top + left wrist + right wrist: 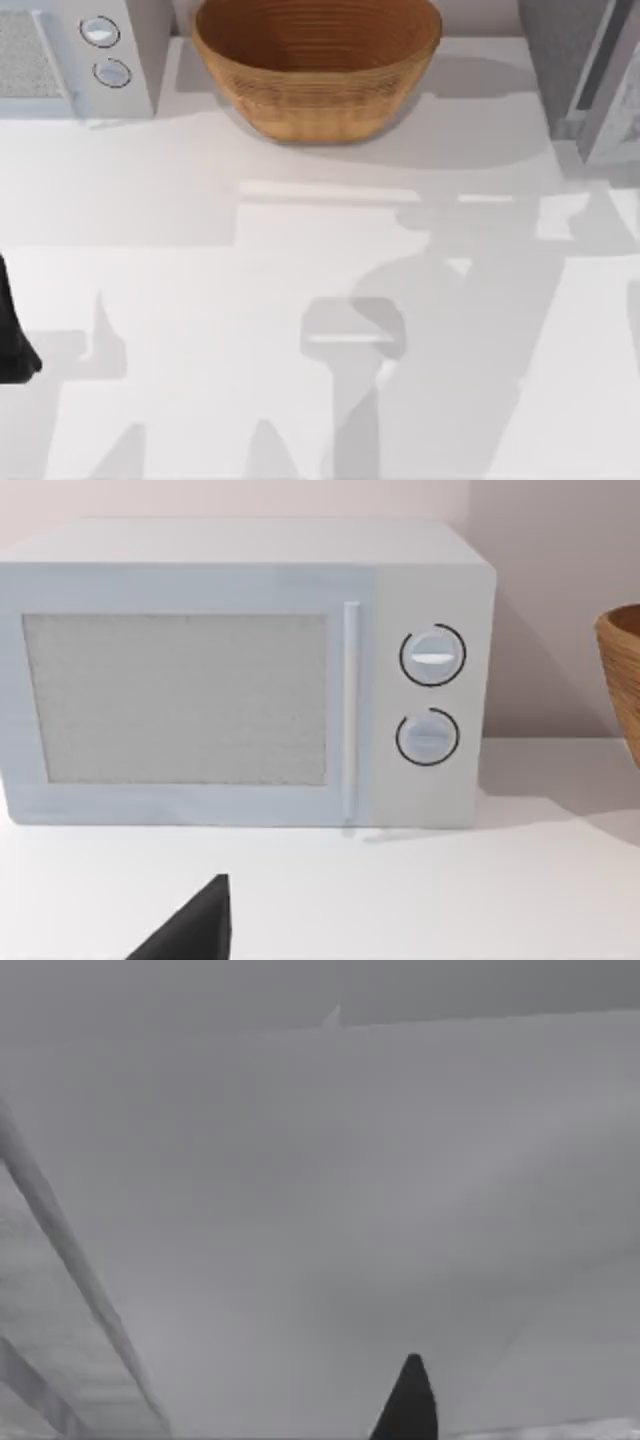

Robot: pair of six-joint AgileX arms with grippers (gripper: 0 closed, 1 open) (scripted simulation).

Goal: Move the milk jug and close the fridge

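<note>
The fridge [556, 60] stands at the back right of the table, a grey speckled cabinet. Its pale door panel [612, 88] sits at an angle to the body and looks ajar. The milk jug is out of view. My left arm [14, 340] is parked at the table's left edge, and a dark part of my left gripper [196, 930] faces the microwave. A dark tip of my right gripper [410, 1405] hangs close in front of flat grey surfaces, with a grey bar [70, 1260] running slantwise beside them.
A pale microwave [70, 50] with two round knobs stands at the back left. A big woven brown basket [316, 62] sits at the back middle, and its rim [622, 670] also shows beside the microwave [240, 670]. The white tabletop [200, 300] carries arm shadows.
</note>
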